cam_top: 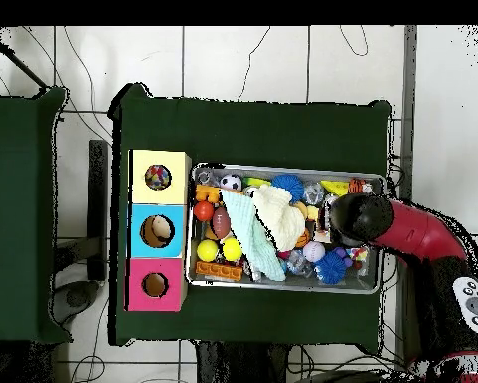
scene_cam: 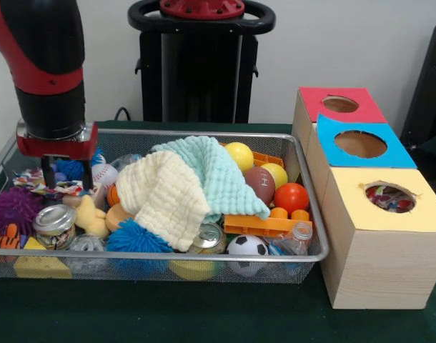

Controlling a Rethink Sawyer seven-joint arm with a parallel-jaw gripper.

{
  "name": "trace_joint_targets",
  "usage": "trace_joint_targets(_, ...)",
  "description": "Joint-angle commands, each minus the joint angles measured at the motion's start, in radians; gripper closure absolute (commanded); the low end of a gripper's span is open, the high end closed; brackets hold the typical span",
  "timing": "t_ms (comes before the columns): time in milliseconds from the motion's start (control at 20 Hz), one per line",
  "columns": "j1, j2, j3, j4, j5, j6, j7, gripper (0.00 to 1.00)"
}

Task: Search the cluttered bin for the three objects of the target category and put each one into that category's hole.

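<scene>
A wire mesh bin (scene_cam: 204, 133) holds a jumble of things. A cream cloth (scene_cam: 164, 196) and a mint cloth (scene_cam: 218, 171) lie over its middle. To their right are a yellow ball (scene_cam: 239, 156), a brown toy football (scene_cam: 259, 184) and a red-orange ball (scene_cam: 291, 197). A soccer ball (scene_cam: 246, 246) and a can (scene_cam: 207, 239) sit at the near wall. My gripper (scene_cam: 68, 184) hangs open at the bin's left end, its tips low over a wooden block and a patterned toy, holding nothing. In the overhead view the arm (cam_top: 382, 224) hides the gripper.
Beside the bin stand three boxes with top holes: red (scene_cam: 339, 104), blue (scene_cam: 359, 143) and yellow (scene_cam: 389, 198), the yellow hole showing colourful items inside. A purple spiky ball (scene_cam: 14, 207), a tin can (scene_cam: 55, 221) and a blue spiky ball (scene_cam: 136, 238) crowd the left end.
</scene>
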Motion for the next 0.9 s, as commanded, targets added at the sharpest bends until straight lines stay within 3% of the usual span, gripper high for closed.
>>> trace_joint_targets(50,0.077,0.063,-0.122,-0.002,-0.082,-0.03,0.216,0.0)
trace_joint_targets(350,0.128,0.079,-0.197,-0.023,-0.091,-0.024,0.217,0.0)
trace_joint_targets(900,0.14,0.111,-0.235,0.013,-0.066,-0.14,0.213,0.0)
